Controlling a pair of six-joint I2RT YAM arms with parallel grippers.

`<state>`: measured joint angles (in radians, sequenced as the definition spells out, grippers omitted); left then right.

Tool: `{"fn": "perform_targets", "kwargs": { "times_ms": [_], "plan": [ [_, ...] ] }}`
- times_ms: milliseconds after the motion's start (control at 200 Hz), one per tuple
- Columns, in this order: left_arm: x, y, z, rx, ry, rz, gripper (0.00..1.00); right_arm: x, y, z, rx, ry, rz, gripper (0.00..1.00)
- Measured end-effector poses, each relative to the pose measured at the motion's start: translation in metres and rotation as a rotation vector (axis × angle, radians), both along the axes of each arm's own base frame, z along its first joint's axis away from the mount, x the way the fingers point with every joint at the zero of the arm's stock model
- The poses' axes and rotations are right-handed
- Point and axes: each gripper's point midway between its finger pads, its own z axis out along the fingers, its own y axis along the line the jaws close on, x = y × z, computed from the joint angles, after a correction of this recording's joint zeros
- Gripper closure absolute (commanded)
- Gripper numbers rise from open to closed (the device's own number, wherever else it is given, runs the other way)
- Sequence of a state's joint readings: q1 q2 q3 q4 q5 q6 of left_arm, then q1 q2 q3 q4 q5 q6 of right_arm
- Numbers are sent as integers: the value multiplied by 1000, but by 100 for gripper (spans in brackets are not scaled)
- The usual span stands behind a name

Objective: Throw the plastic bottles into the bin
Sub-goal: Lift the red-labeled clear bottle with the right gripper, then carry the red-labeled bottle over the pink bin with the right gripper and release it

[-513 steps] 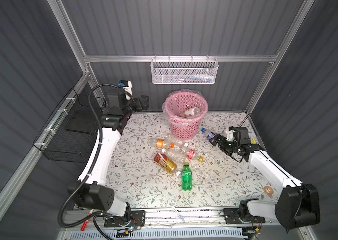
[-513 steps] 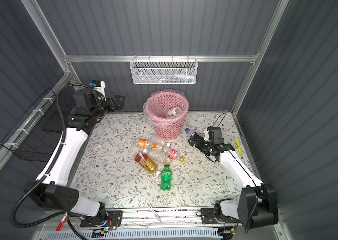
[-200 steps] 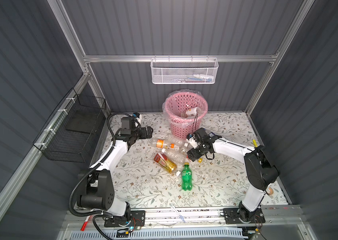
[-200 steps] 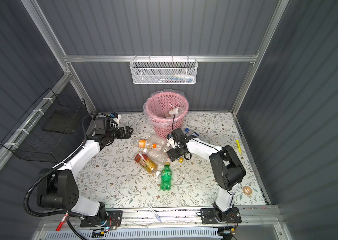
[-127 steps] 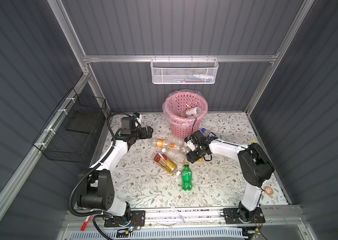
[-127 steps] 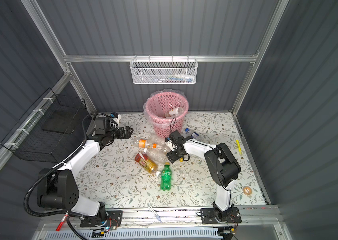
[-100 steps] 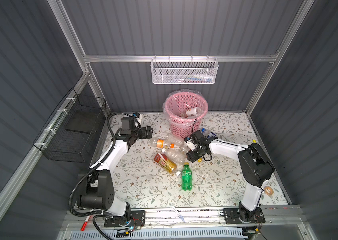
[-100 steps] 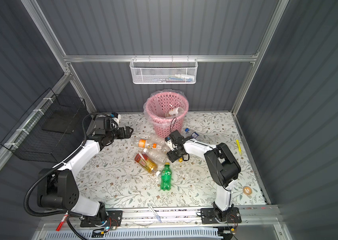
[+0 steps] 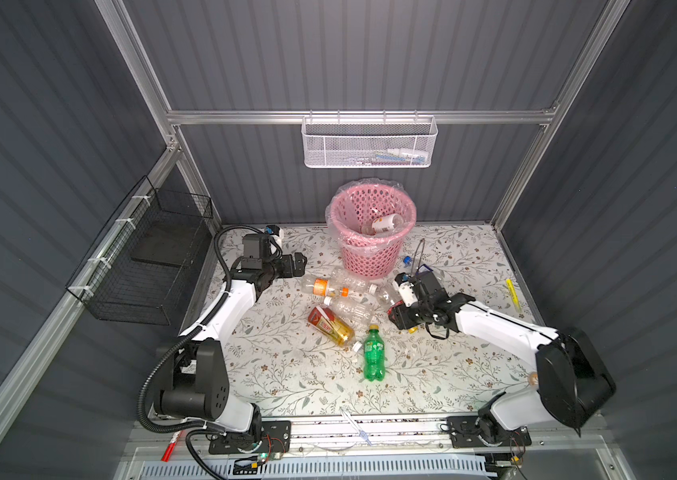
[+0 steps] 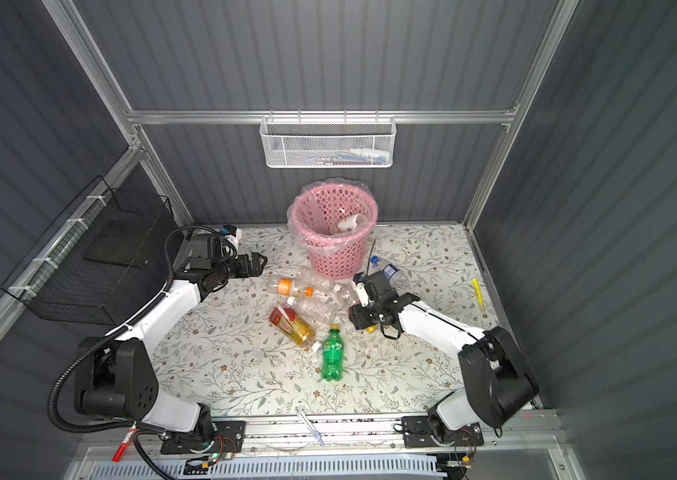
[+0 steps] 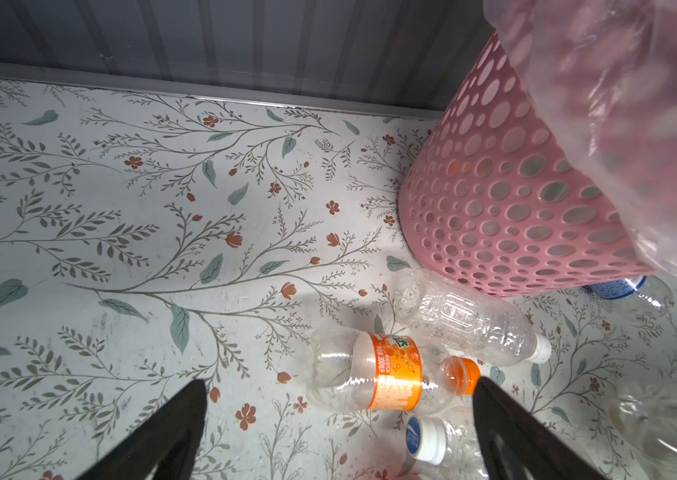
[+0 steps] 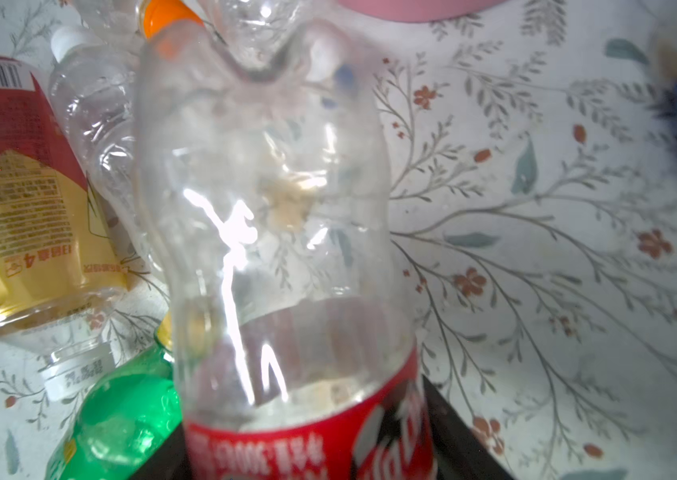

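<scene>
The floral bench (image 9: pixel 278 374) carries everything. The pink bin (image 9: pixel 370 257) stands at its back edge, lined with a clear bag, and a white-labelled bottle (image 9: pixel 386 222) lies inside.

The left pincer (image 9: pixel 301 264) hangs low to the left of the bin with its jaws wide apart and nothing between them. In the left wrist view the orange-label bottle (image 11: pixel 370 374) lies on the bench just ahead of its fingertips (image 11: pixel 187 415).

The right pincer (image 12: pixel 307 436) is clamped on the red-label bottle (image 12: pixel 270 249), with a black finger against each side of the label band. In both top views it sits in front of the bin, at the right end of the loose heap of plastic bottles (image 9: pixel 345 307). Whether the bottle has left the bench I cannot tell.

Beside it in the heap lie the amber tea bottle (image 9: pixel 330 326), the green bottle (image 9: pixel 373 353) and a clear white-capped bottle (image 11: pixel 465 320) that touches the foot of the bin. A blue-capped bottle (image 10: pixel 390 270) lies just right of the bin.

The held bottle looks empty, so it is probably very light. Its thin clear wall is dented, so a hard squeeze would likely buckle it, and the smooth plastic could slip out. The label band seems a sound place to hold, since the film should give some friction. The shoulder below the cap would be stiffer still. The bottles are round and touch one another, so neighbours may roll when one is drawn away.
</scene>
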<state>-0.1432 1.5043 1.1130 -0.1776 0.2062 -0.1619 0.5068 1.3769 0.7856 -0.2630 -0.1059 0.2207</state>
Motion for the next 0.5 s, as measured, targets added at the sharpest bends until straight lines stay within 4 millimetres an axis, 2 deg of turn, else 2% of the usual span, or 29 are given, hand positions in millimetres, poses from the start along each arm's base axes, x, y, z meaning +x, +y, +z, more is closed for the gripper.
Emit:
{"fn": "perform_targets", "kwargs": {
  "times_ms": [160, 305, 395, 500],
  "plan": [
    [-2, -4, -2, -59, 26, 14, 1, -16, -62, 14, 175, -43, -319, 44],
    [-9, -9, -16, -151, 82, 42, 3, -29, -104, 26, 329, -98, -557, 44],
    [-19, -16, -31, -206, 146, 53, 3, -32, -119, 29, 372, -100, -647, 43],
    [-31, -28, -39, -228, 194, 47, 3, -26, -118, 39, 384, -70, -660, 42]
  ]
}}
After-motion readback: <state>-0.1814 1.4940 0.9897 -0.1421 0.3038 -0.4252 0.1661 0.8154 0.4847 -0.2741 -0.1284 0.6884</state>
